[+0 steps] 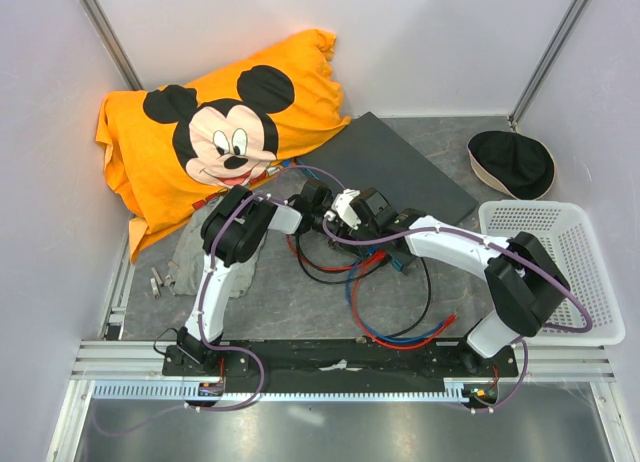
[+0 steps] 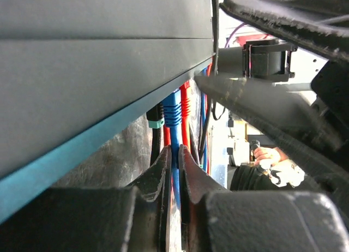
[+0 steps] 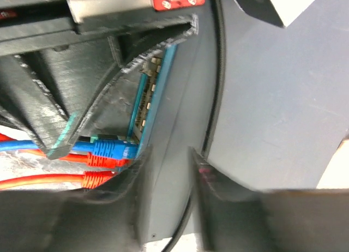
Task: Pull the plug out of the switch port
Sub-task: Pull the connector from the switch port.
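My left pincer (image 2: 173, 151): closed on blue cable (image 2: 175, 186) under blue plug (image 2: 171, 113).
My right pincer (image 3: 167, 154): clamps switch (image 3: 180, 88), near port edge.
Blue plug: stiff, probably latched; take boot.

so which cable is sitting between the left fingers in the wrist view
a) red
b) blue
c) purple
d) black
b: the blue cable runs down from its plug at the switch and passes right between the fingers of the left gripper; the red ones lie beside it, outside the fingers.
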{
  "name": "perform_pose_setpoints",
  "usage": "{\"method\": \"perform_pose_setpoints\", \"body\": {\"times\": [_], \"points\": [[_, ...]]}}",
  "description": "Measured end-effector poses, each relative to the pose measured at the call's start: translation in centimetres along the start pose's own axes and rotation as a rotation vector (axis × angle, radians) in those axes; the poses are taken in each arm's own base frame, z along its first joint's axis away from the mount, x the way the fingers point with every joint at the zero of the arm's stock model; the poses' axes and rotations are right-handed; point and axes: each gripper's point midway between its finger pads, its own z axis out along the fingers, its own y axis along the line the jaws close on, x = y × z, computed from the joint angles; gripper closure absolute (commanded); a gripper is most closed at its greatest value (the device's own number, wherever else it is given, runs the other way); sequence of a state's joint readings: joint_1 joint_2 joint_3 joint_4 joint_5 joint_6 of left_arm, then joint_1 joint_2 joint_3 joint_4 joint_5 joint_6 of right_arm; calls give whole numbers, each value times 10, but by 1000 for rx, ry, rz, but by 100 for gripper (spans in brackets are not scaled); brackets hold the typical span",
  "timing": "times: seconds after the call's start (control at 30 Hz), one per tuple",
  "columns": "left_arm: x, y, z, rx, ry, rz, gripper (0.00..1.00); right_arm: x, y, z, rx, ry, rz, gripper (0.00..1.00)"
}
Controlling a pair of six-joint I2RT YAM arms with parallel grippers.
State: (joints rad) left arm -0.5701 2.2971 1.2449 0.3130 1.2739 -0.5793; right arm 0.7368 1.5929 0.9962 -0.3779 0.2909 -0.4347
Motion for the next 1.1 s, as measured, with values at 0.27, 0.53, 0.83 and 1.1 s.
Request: {"method": "perform_pose_setpoints", "body": {"times": [0.27, 0.53, 0.83, 1.1], "points": [[-1, -1, -1, 28, 11, 2, 94, 0, 1, -2, -12, -5, -15, 66], [-1, -1, -2, 31, 12, 3, 94, 2, 12, -8, -76, -8, -13, 56], [-1, -1, -3, 41, 15, 7, 94, 13, 16, -8, -79, 15, -20, 55], [-6, 1, -3, 52, 8, 16, 94, 17, 10, -3, -37, 35, -22, 54]]}}
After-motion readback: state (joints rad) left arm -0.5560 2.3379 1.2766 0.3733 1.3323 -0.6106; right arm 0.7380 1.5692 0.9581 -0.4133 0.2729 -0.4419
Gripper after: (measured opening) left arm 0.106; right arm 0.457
